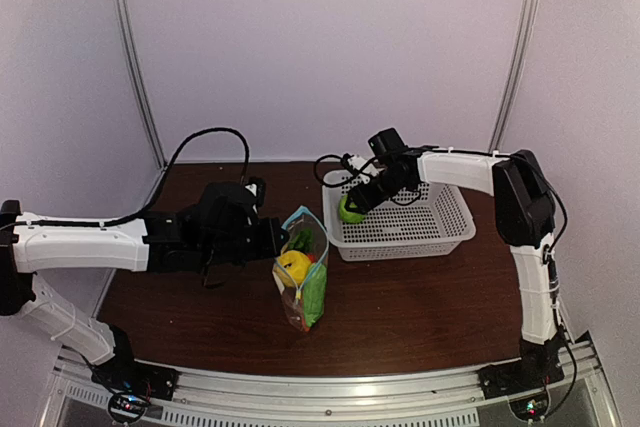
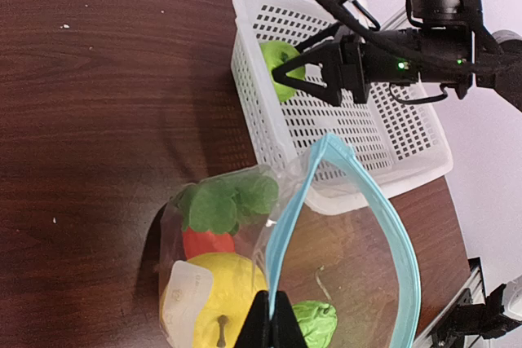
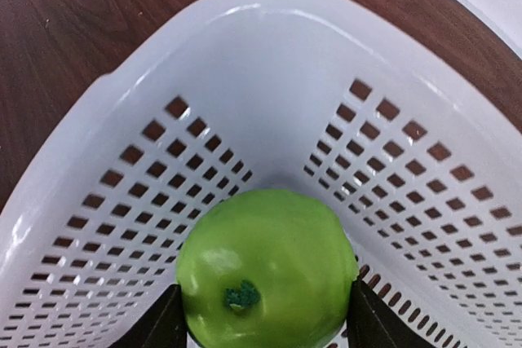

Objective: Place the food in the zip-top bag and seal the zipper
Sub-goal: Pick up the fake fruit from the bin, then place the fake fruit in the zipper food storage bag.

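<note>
The clear zip-top bag (image 1: 303, 267) lies in the middle of the table with its teal zipper (image 2: 303, 201) gaping open. Inside it are the yellow fruit (image 2: 214, 291), the red carrot with a leafy top (image 2: 208, 238) and the small green vegetable (image 2: 314, 321). My left gripper (image 2: 274, 309) is shut on one lip of the zipper and holds the mouth open. My right gripper (image 3: 261, 315) is shut on the green apple (image 3: 265, 270) in the left corner of the white basket (image 1: 440, 232). The apple also shows in the top view (image 1: 350, 209) and in the left wrist view (image 2: 279, 67).
The white perforated basket (image 3: 245, 55) stands right of the bag, its near-left wall close to the bag's mouth. Dark wood table (image 1: 420, 307) spreads in front of both. White walls close the back and sides.
</note>
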